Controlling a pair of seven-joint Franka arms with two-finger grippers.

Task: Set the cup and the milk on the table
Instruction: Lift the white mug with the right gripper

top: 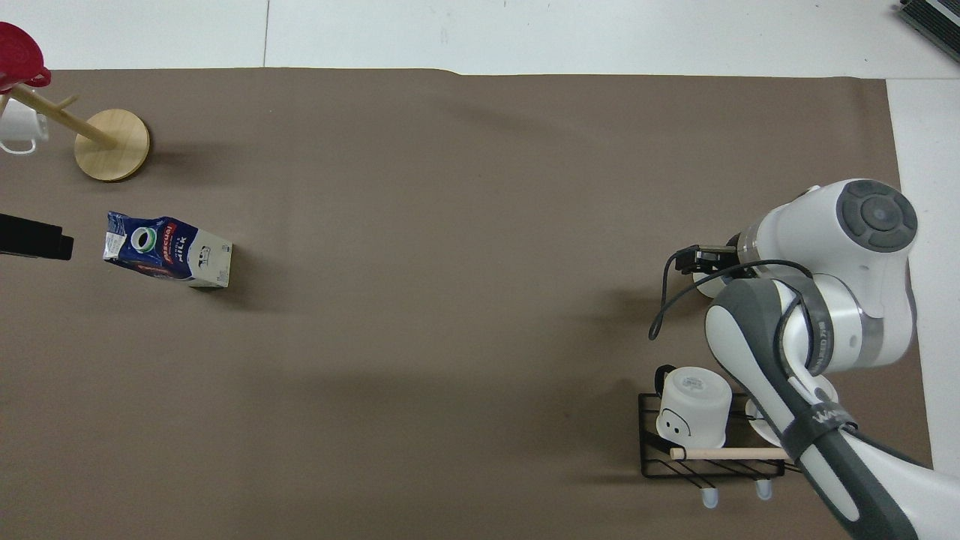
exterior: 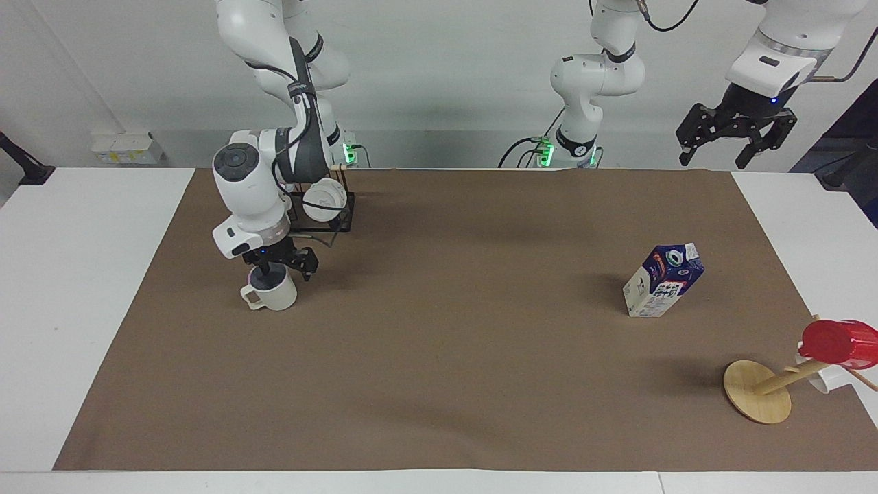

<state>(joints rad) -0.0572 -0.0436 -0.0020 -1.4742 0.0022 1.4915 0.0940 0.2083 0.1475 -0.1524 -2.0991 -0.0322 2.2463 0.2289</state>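
Both task items, the cream mug point(exterior: 273, 291) and milk carton point(exterior: 662, 280), stand on the brown sheet point(exterior: 439, 357); right gripper point(exterior: 282, 264) open around the mug rim, left gripper point(exterior: 736, 145) open, waiting

Black wire rack point(exterior: 322, 216) holding white mugs point(top: 694, 405); wooden mug tree point(exterior: 758, 391) with red cup point(exterior: 838, 342) at left arm's end.

You look from high across the table point(exterior: 103, 274) toward the robots, and steeply down from above them.
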